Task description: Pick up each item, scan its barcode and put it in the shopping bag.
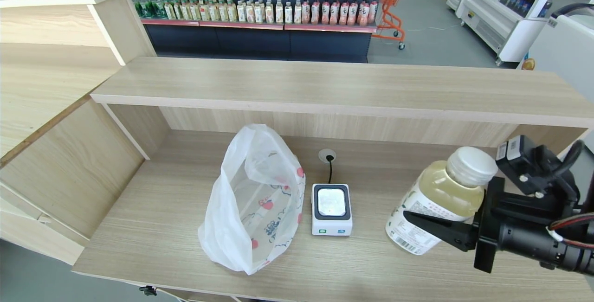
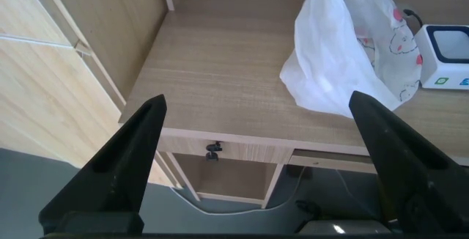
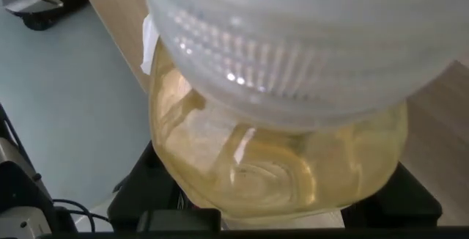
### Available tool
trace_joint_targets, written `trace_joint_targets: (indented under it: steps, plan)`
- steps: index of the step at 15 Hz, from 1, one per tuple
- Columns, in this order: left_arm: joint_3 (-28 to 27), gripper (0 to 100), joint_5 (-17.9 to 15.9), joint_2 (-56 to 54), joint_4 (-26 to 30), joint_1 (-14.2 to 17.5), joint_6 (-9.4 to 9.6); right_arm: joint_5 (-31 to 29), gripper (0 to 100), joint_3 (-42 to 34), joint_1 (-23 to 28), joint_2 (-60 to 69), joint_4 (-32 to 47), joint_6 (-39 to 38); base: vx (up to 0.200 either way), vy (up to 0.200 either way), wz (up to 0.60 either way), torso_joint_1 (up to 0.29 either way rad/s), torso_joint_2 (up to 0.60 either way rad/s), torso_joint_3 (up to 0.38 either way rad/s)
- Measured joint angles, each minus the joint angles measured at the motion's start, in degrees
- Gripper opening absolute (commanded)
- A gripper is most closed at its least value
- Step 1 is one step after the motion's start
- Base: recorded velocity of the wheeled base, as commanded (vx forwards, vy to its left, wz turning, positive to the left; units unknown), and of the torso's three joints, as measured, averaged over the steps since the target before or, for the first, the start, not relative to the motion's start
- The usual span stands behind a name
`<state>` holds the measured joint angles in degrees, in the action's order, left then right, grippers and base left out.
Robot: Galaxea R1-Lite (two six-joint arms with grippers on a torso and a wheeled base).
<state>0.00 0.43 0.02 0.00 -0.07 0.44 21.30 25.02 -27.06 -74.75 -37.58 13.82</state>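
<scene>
A bottle (image 1: pixel 441 195) of pale yellow drink, with a white cap (image 1: pixel 471 166) and a white label bearing a barcode, is held tilted above the right side of the counter. My right gripper (image 1: pixel 434 216) is shut on its body, one dark finger (image 1: pixel 436 228) crossing the label. The cap (image 3: pixel 308 34) and the yellow liquid (image 3: pixel 278 166) loom close in the right wrist view. The white barcode scanner (image 1: pixel 331 209) sits left of the bottle, and an open white shopping bag (image 1: pixel 253 200) stands left of it. My left gripper (image 2: pixel 256 166) hangs open off the counter's front left corner, holding nothing.
The wooden counter (image 1: pixel 153 228) has a raised back shelf (image 1: pixel 325 86) and a side wall (image 1: pixel 69 167) on the left. The scanner's cable runs to a hole (image 1: pixel 327 155) behind it. The bag (image 2: pixel 344 48) and scanner (image 2: pixel 447 48) lie beyond the left gripper.
</scene>
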Motion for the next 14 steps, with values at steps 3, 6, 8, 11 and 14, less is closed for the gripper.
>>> trace_joint_targets:
  steps: [3,6,8,11,14]
  plan:
    - [0.0,100,0.0,0.0,0.0,0.0,0.00,0.0,0,-1.7,0.1,2.8,0.7,0.2,0.000,0.000,0.00,0.000,0.00,0.000]
    - [0.0,100,0.0,0.0,0.0,0.0,0.00,-0.2,0,-2.5,0.4,4.1,0.7,0.2,0.000,0.000,0.00,0.000,0.00,0.000]
    - [0.0,100,0.0,0.0,0.0,0.0,0.00,-0.2,0,-3.2,1.2,4.5,0.6,0.2,0.000,0.000,0.00,0.000,0.00,0.000]
    - [0.0,100,0.0,0.0,0.0,0.0,-0.01,-0.2,0,-3.6,3.8,4.8,0.6,0.2,0.000,0.000,0.00,0.000,0.00,0.000]
    - [0.0,100,0.0,0.0,0.0,0.0,0.00,-0.1,0,-3.6,6.1,4.4,0.6,0.2,0.000,0.000,0.00,0.000,0.00,0.000]
